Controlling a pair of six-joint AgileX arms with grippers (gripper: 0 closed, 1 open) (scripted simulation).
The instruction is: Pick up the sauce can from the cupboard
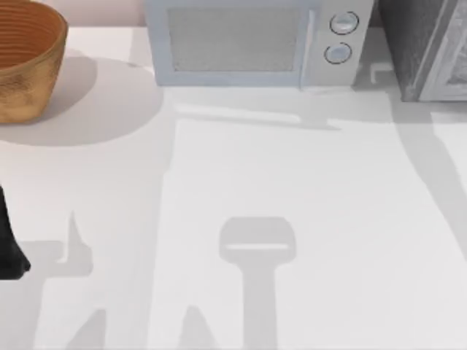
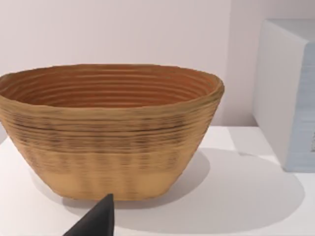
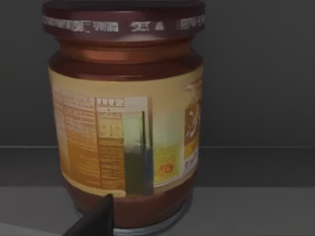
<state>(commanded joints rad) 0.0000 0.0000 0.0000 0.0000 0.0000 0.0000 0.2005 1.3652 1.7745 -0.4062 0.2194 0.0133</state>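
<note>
The sauce can [image 3: 128, 123] stands upright close in front of the right wrist camera, with a dark maroon lid, a tan label and a reddish-brown base. It rests on the grey floor inside the dark cupboard [image 3: 256, 73]. A dark tip of my right gripper [image 3: 98, 216] shows low in front of the can's base. In the top view the cupboard [image 1: 412, 44] stands at the back right, its pale door panel [image 1: 452, 65] swung out. My left arm [image 1: 9, 248] stays parked at the table's left edge, its gripper [image 2: 98, 219] facing the basket.
A woven orange-brown basket [image 1: 25, 58] sits at the back left, also in the left wrist view [image 2: 108, 132]. A light grey microwave [image 1: 255, 40] with two round knobs stands at the back middle, just left of the cupboard. The white table [image 1: 292, 168] stretches in front.
</note>
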